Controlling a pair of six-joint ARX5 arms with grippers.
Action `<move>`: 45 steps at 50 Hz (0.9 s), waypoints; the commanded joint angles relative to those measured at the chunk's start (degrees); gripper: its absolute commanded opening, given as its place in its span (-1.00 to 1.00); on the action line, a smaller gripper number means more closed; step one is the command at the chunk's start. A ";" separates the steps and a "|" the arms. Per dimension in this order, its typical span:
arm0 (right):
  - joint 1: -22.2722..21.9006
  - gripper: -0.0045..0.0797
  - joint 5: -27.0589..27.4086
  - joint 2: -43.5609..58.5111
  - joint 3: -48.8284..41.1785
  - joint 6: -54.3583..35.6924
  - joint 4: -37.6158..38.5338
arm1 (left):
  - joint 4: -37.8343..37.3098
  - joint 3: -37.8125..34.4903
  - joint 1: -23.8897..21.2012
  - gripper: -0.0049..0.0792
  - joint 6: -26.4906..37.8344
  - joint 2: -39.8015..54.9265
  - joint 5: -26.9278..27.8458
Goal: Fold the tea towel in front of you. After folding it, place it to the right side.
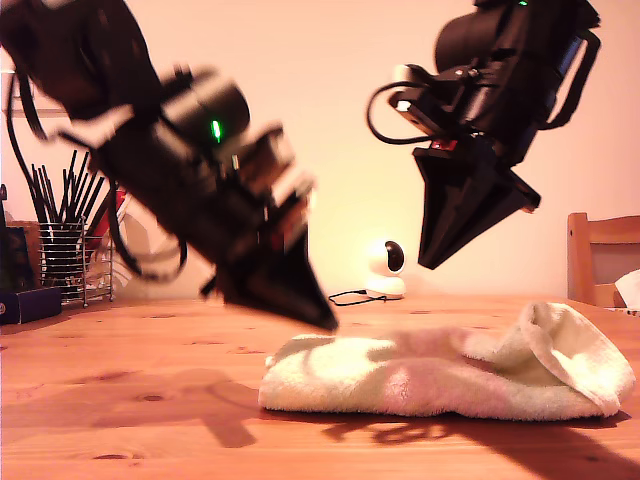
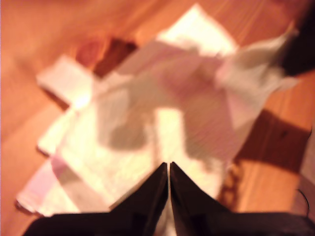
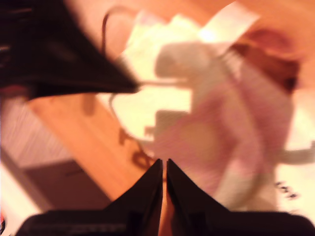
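Hovering both grippers over the tea towel (image 1: 440, 375), neither touching it; the towel lies on the wooden table (image 1: 120, 400) as a loosely folded, lumpy bundle, with the end toward the exterior view's right curled up into a raised lip; cream terry with faint pink and green patches.

My first gripper (image 1: 322, 318) hangs low, just above the towel's end on the exterior view's left; jaws pressed together, nothing between them; this arm is motion-blurred in the exterior view. In its own wrist view the closed tips (image 2: 169, 164) point down at the towel (image 2: 162, 113), with several layered edges visible; too blurred to count the folds.

My second gripper (image 1: 428, 262) sits well above the towel, over its middle; jaws also together and empty. Its wrist view shows the closed tips (image 3: 164, 161) over the towel (image 3: 206, 123), with the first gripper's tip (image 3: 133, 87) over the towel's far edge; some dark print (image 3: 285, 189) sits on pale cloth at the towel's near side, unreadable.

Behind the towel: a small white round camera (image 1: 385, 268) with its cable (image 1: 345, 297) on the table; a wooden chair (image 1: 600, 250) behind the towel's raised end; a wire rack of black sticks (image 1: 62, 250) well away beyond the towel's other end.
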 commanded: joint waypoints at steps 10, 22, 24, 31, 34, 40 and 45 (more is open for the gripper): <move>1.22 -0.92 1.25 -0.28 -3.74 0.09 -1.09 | -0.50 -0.33 -0.13 -0.93 -0.11 2.93 0.07; 1.27 -0.92 3.41 -0.28 -6.88 0.07 -1.22 | -4.13 -0.35 -0.17 -0.93 -0.11 3.04 -0.33; 1.27 -0.92 3.34 -0.28 -6.88 0.07 -0.92 | -4.11 -0.35 -0.20 -0.93 -0.09 3.04 -1.25; 1.55 -0.92 3.19 -0.28 -6.88 0.07 -0.87 | -3.65 -0.35 -0.50 -0.93 -0.07 4.72 -4.15; 1.62 -0.92 3.19 -0.28 -6.88 0.07 -0.63 | -4.00 -0.35 -0.50 -0.93 -0.09 5.86 -4.15; 1.92 -0.92 3.19 -0.28 -6.88 0.07 -0.46 | -6.82 -0.35 -0.50 -0.93 -0.09 6.80 -4.04; 1.92 -0.92 3.17 -0.28 -6.88 0.04 -0.46 | -10.05 -0.35 -0.50 -0.93 -0.09 6.78 -4.52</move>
